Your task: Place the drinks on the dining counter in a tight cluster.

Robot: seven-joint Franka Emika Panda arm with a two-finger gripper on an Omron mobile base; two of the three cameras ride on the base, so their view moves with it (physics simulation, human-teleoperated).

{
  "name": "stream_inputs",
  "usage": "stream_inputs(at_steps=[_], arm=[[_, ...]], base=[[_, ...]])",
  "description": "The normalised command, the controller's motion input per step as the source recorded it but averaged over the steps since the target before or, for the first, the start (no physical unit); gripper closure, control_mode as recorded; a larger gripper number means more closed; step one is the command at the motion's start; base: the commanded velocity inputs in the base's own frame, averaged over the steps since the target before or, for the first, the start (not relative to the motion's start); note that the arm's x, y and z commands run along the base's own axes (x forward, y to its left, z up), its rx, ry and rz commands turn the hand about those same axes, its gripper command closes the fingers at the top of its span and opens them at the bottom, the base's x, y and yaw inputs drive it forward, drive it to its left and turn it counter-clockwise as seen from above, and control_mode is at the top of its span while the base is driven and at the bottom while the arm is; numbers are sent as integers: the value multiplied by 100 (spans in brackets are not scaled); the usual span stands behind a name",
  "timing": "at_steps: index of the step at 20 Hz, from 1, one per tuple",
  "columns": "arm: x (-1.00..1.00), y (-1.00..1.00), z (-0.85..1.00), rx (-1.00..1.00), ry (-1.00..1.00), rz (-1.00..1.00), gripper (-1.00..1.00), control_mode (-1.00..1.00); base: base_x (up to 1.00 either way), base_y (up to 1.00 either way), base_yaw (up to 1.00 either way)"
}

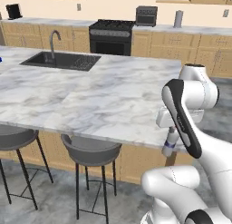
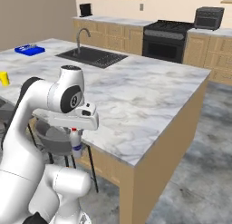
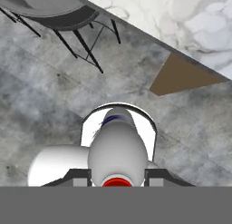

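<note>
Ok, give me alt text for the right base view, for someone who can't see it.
A white robot arm's gripper holds a small whitish-grey bottle with a red cap and blue label, hanging upright beside the near edge of a marble dining counter. The counter has a black sink; a grey stool stands behind the bottle.

The small whitish-grey plastic bottle (image 2: 76, 143) has a red cap and a blue label band. The large island desk (image 1: 90, 96) has a white-grey veined marble top on a tan wood base, with a black sink (image 1: 61, 60) set in. The round stools (image 1: 90, 150) are grey on thin black legs. The far stove (image 1: 111, 36) is black. The floor (image 3: 41, 96) is mottled grey.
</note>
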Motion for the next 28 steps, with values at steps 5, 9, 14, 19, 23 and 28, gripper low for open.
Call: stream_inputs(at_steps=[5,9,14,19,23,28], arm=[[0,0,0,0,0,0,100,100],[0,0,0,0,0,0,100,100],[0,0,0,0,0,0,100,100],[0,0,0,0,0,0,100,100],[21,4,0,0,7,0,100,-100],[77,26,0,-5,23,0,100,-100]], base=[[74,36,-16],[69,-11,0],[6,0,0],[0,0,0],[0,0,0],[0,0,0]])
